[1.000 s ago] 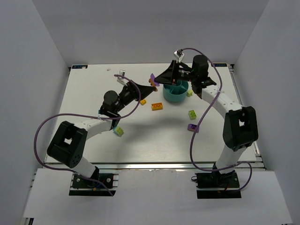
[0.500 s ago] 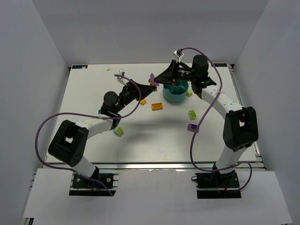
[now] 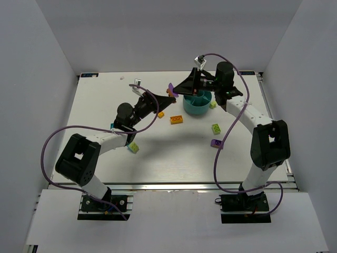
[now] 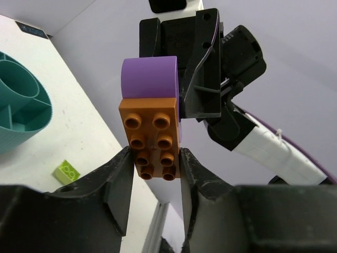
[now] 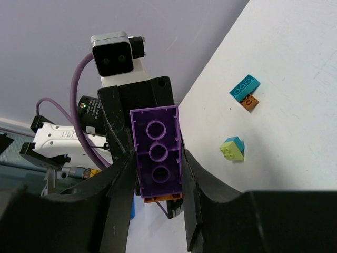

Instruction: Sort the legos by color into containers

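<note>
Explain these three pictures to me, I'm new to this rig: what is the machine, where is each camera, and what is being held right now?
These are two robot arms bolted at the near edge of a white table. Each arm ends in a two-finger gripper. The wide picture looks down from above and behind the arms. The other two pictures come from a camera on each wrist, looking along its own fingers.

On the table stands a round teal bowl divided into compartments. Small loose bricks lie around it, such as a yellow brick and a lime brick.

The grippers meet next to the bowl. The left gripper is shut on an orange brick, and the right gripper is shut on a purple brick. These two bricks are joined together.
</note>
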